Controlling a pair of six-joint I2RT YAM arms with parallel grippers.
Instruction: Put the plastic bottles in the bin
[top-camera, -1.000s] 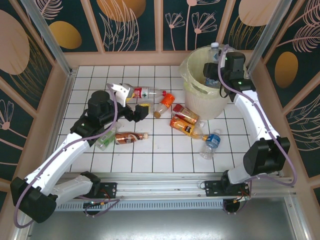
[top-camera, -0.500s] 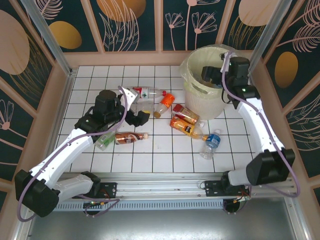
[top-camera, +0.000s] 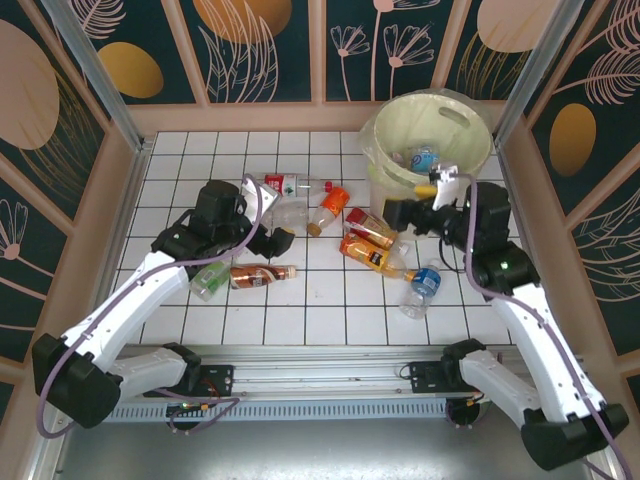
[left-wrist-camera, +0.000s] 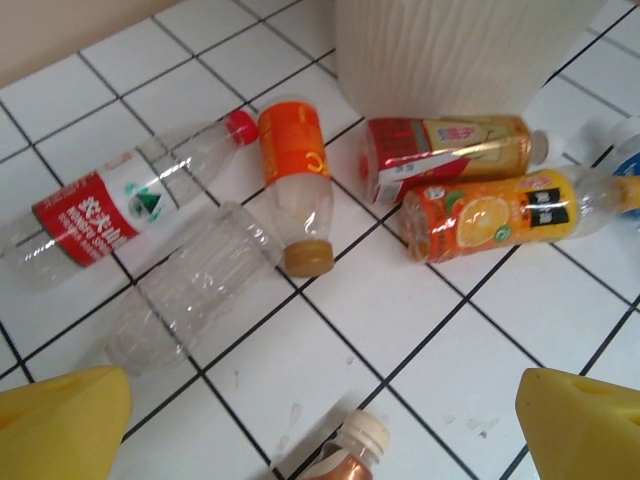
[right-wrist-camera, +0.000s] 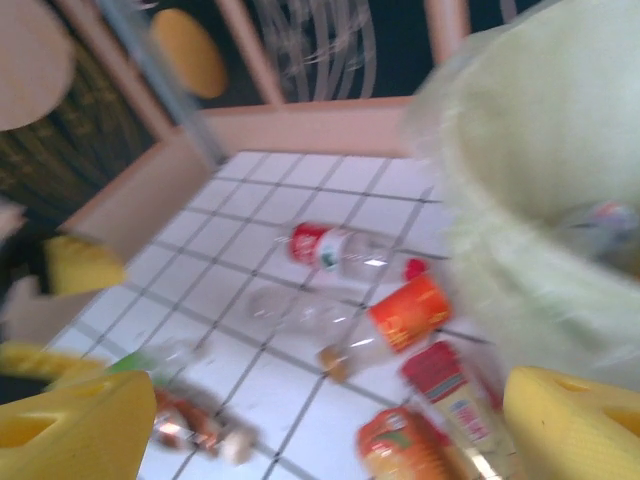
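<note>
Bin (top-camera: 478, 150) pale yellow, round, clear-lined; bottle (top-camera: 422, 158) inside.

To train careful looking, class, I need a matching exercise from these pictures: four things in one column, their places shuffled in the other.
Things:
1. bin
2. brown bottle
3. blue-labelled bottle
4. red-labelled bottle

Places, seen from the top camera:
A. lying far back, left of centre
B. standing in the far right corner
C. lying near the front, on the left
D. lying in front of the bin, on the right

Pairs: 1-B, 2-C, 3-D, 4-A
</note>
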